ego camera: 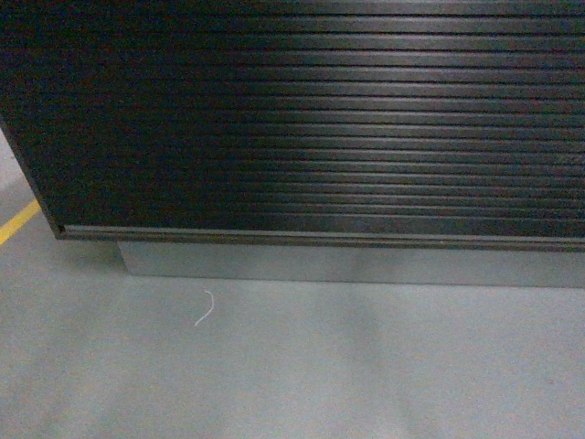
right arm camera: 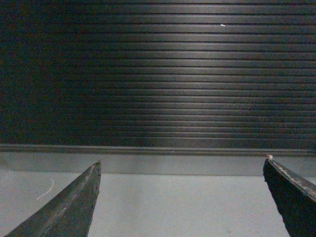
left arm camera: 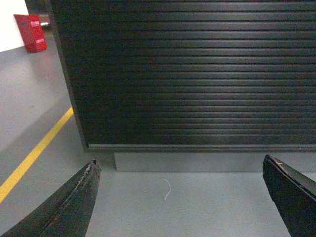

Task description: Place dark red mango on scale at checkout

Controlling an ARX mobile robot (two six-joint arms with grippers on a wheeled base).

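Both the left gripper (left arm camera: 180, 197) and right gripper (right arm camera: 180, 197) are hanging spread and empty facing the long black ribbed-front checkout counter (ego camera: 302, 119), indicating 0 steps done; the dark red mango and scale are showing nowhere.

- The checkout (ego camera: 311, 119) shows only its front: a tall black panel of narrow horizontal ribs, filling most of the head view and faintly glossy toward the right.
- Its left edge runs down on a slight slant to a bottom corner at lower left; a thin dark trim strip closes the panel's lower edge.
- Beneath the trim sits a recessed pale grey plinth, meeting the grey floor.
- Both wrist views face the same ribbed front (left arm camera: 197, 74) (right arm camera: 158, 74) head-on.
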